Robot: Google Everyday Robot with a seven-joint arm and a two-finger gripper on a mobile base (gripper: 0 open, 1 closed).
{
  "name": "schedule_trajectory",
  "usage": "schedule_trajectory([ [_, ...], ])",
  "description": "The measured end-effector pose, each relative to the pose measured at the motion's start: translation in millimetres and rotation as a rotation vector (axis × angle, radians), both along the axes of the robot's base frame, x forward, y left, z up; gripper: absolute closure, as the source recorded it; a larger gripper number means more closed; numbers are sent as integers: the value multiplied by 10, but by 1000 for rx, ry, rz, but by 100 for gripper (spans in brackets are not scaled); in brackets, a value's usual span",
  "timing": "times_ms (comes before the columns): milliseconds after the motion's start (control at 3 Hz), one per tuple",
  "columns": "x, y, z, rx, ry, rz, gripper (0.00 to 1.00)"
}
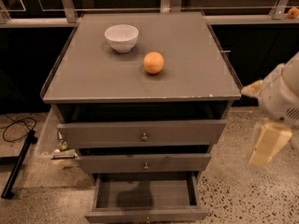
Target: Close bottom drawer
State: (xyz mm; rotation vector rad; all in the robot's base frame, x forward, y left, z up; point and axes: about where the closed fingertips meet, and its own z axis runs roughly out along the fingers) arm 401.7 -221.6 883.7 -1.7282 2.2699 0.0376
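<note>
The bottom drawer (145,193) of the grey cabinet (140,78) is pulled well out towards me, and its grey box looks empty. Its slim front (121,214) lies at the bottom edge of the view, with the small knob (147,220) half cut off. The middle drawer (145,163) and the top drawer (142,133) stand out only slightly. My gripper (267,144), white with cream parts, hangs in the air to the right of the cabinet, higher than the cabinet top. It touches nothing.
A white bowl (121,37) and an orange (153,62) sit on the cabinet top. A black cable (16,127), a black pole (18,167) and some small debris (63,150) lie on the floor to the left. Speckled floor (243,195) lies to the right.
</note>
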Motion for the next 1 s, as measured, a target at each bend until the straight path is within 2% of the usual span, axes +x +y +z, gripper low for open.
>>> schedule_trajectory([
  [333,-241,13,-644,43,61,10,19],
  [667,-436,98,-1288,107,94,36,43],
  [1000,-464,158,-1856,200,108,5,64],
])
